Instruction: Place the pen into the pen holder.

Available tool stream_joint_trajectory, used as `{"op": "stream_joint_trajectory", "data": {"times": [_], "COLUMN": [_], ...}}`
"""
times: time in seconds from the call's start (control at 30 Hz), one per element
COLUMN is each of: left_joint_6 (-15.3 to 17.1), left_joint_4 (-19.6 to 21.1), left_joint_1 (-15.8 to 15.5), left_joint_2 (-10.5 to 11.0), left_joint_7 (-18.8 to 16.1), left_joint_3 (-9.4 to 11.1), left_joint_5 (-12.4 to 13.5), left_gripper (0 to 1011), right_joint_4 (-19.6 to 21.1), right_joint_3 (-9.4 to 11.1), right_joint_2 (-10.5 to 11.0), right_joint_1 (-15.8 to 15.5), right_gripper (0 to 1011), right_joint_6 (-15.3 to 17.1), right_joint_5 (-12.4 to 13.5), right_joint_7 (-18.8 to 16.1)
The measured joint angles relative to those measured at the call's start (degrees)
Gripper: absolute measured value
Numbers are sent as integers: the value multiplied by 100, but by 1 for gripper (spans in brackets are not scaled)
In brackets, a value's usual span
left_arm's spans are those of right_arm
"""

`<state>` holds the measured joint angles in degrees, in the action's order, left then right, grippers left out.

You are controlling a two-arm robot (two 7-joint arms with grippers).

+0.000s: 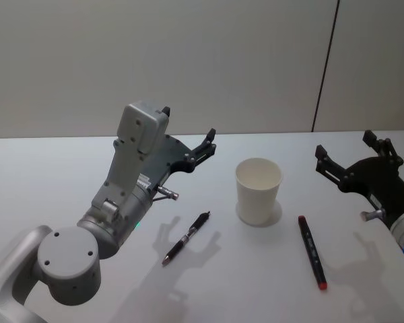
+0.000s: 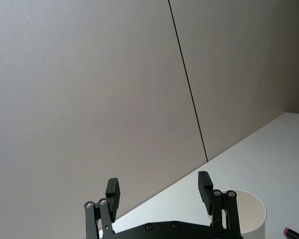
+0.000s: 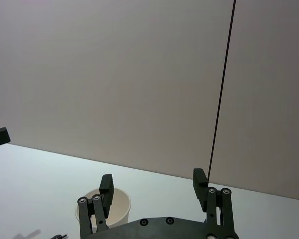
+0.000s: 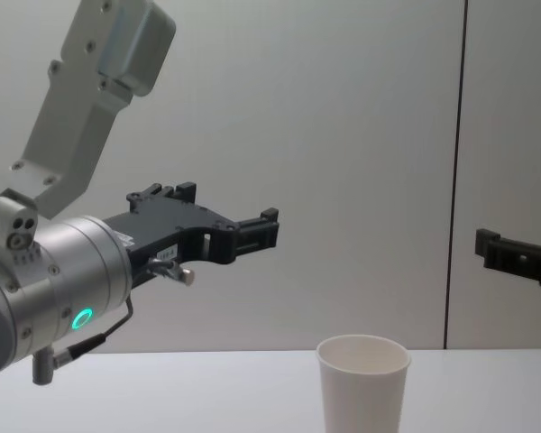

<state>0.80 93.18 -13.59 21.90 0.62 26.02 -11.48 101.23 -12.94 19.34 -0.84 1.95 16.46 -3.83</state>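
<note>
Pale grey wall (image 1: 188,60) behind, crossed by one dark vertical seam (image 1: 326,67); below it a plain white table (image 1: 67,168).

Far left: the left arm (image 1: 131,182), bent up from the near corner and angled in toward the middle, with a green ring lit at the wrist. At its end, the left gripper (image 1: 203,149), held well above the tabletop and aimed at the far side of the cup. Fingers (image 2: 112,191) spread wide in the left wrist view, grasping nothing. Roughly level in the chest view (image 4: 252,230), pointing right.

Next, flat on the table below and nearer than that gripper: the pen (image 1: 186,237). Slim and black with a dark red grip section, lying on a diagonal, tip toward the near left, clip end toward the cup. Untouched, apart from both grippers.

Then the pen holder (image 1: 258,192), near the table's middle and just right of the pen: a white tapered paper cup with a rolled rim, upright, mouth open, seen from the side in the chest view (image 4: 363,388).

Right of the cup, flat on the table: a black marker (image 1: 312,251) with a red near end.

Far right: the right gripper (image 1: 345,145), raised off the table, pointing toward the back wall. Black fingers (image 3: 199,177) parted wide, clasping nothing, cup rim (image 3: 117,204) low between them in the right wrist view.
</note>
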Motion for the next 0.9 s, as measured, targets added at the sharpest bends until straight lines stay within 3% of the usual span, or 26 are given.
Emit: {"op": "stream_joint_trajectory", "data": {"times": [0.9], "left_joint_6": [0], "left_joint_4": [0], "left_joint_1": [0], "left_joint_2": [0], "left_joint_7": [0], "left_joint_3": [0], "left_joint_5": [0], "left_gripper": [1003], "right_joint_4": [0], "right_joint_3": [-2], "right_joint_2": [-9], "right_joint_1": [9], "right_gripper": [1001], "right_joint_6": [9], "right_joint_5": [-12], "right_joint_7": [-1]}}
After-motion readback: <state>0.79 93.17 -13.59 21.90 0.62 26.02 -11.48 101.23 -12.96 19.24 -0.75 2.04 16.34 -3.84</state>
